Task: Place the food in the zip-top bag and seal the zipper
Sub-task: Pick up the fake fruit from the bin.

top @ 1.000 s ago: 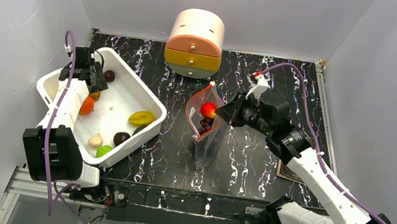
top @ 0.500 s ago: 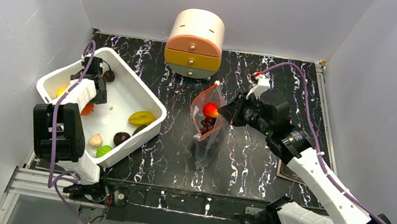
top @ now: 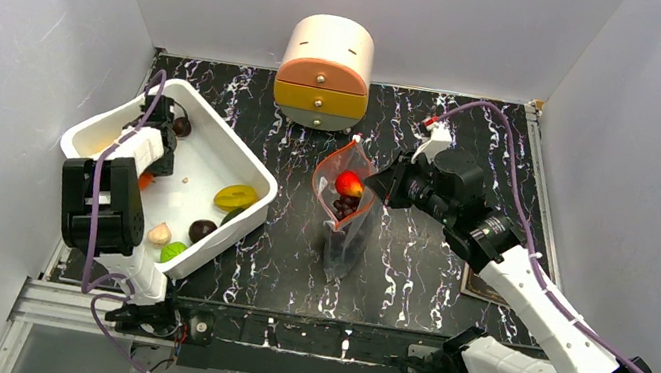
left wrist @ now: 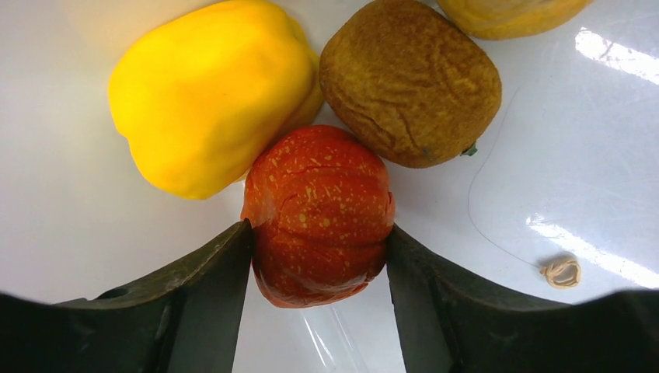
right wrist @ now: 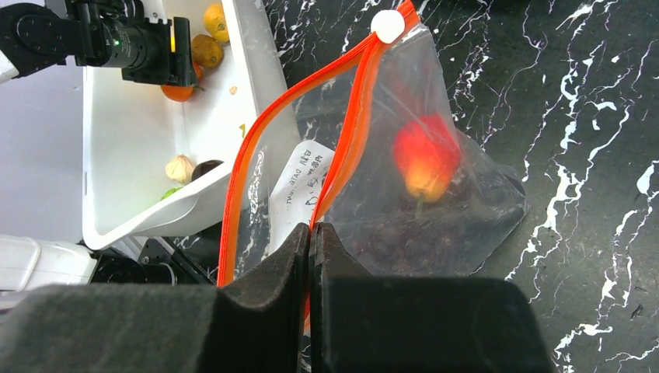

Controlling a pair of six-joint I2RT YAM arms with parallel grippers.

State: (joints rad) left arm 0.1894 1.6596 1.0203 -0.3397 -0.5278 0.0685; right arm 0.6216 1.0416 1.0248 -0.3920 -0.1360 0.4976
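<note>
wrist cams beat the top view here; from above my left gripper (left wrist: 319,230) is just lost in the white tub (top: 210,154), but its own cam shows the jaws touching both sides of an orange pumpkin (left wrist: 319,194), next to a yellow pepper (left wrist: 210,93); my right gripper (right wrist: 311,233) is pinched tight on the zipper (right wrist: 295,97), keeping the zip-top bag (right wrist: 474,202) upright on the table (top: 415,262), red fruit (right wrist: 423,159) inside

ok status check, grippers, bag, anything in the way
Left gripper pinching orange pumpkin in white tub. Right gripper shut on zipper, zip-top bag open, red piece inside. Yellow pepper, brown piece touch the pumpkin.
</note>
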